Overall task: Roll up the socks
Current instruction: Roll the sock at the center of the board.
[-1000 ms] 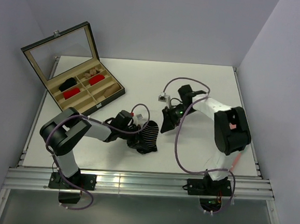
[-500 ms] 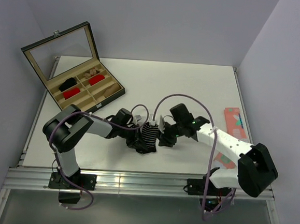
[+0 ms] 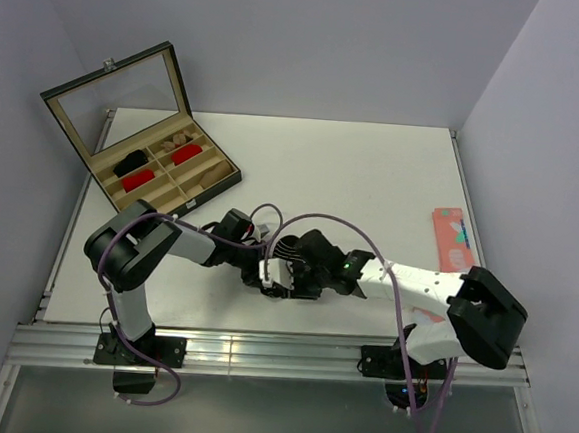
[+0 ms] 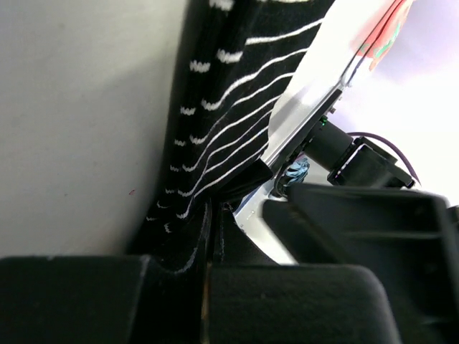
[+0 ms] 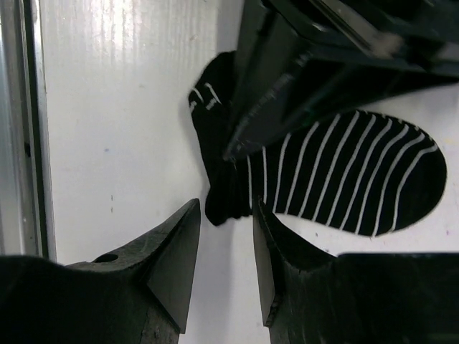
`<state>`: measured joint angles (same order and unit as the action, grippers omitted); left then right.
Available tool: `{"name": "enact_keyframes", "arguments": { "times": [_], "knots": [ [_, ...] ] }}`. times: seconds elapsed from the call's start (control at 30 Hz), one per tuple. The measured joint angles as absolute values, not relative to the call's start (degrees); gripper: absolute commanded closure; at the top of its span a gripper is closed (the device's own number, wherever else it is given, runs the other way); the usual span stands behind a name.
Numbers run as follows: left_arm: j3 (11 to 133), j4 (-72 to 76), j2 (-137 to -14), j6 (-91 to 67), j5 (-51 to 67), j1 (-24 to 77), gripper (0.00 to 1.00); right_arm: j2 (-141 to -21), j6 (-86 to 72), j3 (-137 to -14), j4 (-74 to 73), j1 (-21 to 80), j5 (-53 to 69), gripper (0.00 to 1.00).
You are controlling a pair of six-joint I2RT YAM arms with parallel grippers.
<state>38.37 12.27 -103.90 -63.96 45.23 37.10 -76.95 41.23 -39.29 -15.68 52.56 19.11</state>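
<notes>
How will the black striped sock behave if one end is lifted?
Probably floppy: the black striped sock lies flat and bunches into folds where the left claw pinches it. Likely light, being thin knit fabric. Pushed, it may wrinkle on the table rather than slide whole.

The sock (image 5: pixel 344 172) is matt knitted cloth. The table (image 3: pixel 373 173) looks smooth and matt; the right gripper (image 5: pixel 224 209) is matt black plastic.
</notes>
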Motion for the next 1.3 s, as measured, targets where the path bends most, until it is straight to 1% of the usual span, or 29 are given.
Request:
{"name": "enact_keyframes", "arguments": {
  "times": [0.13,0.47,0.53,0.57,0.7,0.83,0.87,1.0,1.03,1.13,1.2,1.3],
  "knots": [
    [38.4,12.1,-103.9,-64.2,45.3,37.1,1.0,-80.0,41.8,-39.3,-13.6,56.4,15.6,0.57],
    [38.4,11.3,-103.9,-64.2,45.3,36.8,1.0,-87.0,41.9,-42.2,-12.8,61.1,9.9,0.59],
    [38.3,11.3,-103.9,-64.3,45.4,36.6,1.0,-87.5,41.8,-42.9,-12.8,61.4,9.3,0.61],
    [38.2,11.3,-103.9,-64.3,45.4,36.5,1.0,-87.9,41.8,-43.2,-12.9,61.4,9.2,0.65],
    [37.8,11.4,-103.9,-64.4,45.4,36.2,1.0,-89.1,41.0,-44.6,-13.4,61.4,8.7,0.67],
    [36.9,12.2,-103.5,-64.6,45.4,36.0,1.0,-89.8,40.3,-45.4,-14.0,61.4,8.7,0.73],
    [36.6,12.6,-103.4,-64.7,45.4,36.0,0.99,-90.1,40.1,-45.9,-14.6,61.4,8.9,0.76],
    [34.3,15.2,-102.4,-65.6,45.4,35.8,0.91,-91.0,39.9,-47.5,-16.7,61.3,10.6,0.8],
    [33.9,15.6,-102.2,-65.7,45.4,35.8,0.87,-91.2,39.8,-48.0,-17.6,61.2,11.2,0.81],
    [32.8,16.4,-101.3,-66.1,45.1,35.8,0.79,-91.8,39.9,-49.7,-20.1,60.1,13.5,0.81],
    [32.1,16.7,-100.1,-66.6,44.4,35.8,0.76,-92.3,39.9,-51.4,-22.2,59.0,15.7,0.81],
    [31.8,16.7,-97.8,-66.8,42.4,35.8,0.76,-93.2,40.0,-54.3,-25.9,56.4,19.0,0.81]
  ]
}}
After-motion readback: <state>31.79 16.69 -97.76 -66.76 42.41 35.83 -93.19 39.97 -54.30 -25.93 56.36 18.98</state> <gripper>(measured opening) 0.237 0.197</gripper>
